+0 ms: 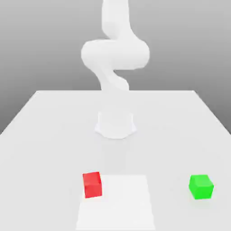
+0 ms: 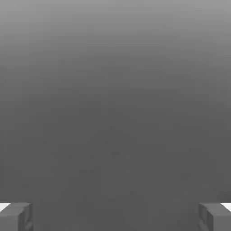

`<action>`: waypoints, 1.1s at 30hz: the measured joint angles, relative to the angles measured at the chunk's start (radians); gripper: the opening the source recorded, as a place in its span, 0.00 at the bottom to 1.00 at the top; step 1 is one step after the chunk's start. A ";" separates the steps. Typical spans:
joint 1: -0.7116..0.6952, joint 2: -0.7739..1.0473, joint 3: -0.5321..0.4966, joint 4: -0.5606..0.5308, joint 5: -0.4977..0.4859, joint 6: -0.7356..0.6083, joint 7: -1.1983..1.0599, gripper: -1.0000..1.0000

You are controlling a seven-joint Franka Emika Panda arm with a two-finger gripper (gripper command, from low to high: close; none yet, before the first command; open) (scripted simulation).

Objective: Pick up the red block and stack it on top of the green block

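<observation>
The red block rests on the white table near the front, toward the exterior view's left, at the edge of a brighter square patch. The green block sits on the table at about the same depth, far to the exterior view's right. The two cubes are well apart. In the hand view my gripper is open: its grey fingertips stand wide apart, with only plain grey background between them. The white arm curls upward from its base, high above both cubes.
The arm's round base stands at the middle of the white table. A brighter white square patch lies on the table between the cubes, next to the red one.
</observation>
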 joint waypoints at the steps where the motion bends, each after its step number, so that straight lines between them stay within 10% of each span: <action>1: -0.029 0.031 0.024 -0.019 -0.007 0.018 0.049 0.50; 15: -0.314 0.447 0.202 -0.265 -0.118 0.257 0.696 0.50; 33: -0.371 0.834 0.177 -0.431 -0.063 0.545 1.101 0.50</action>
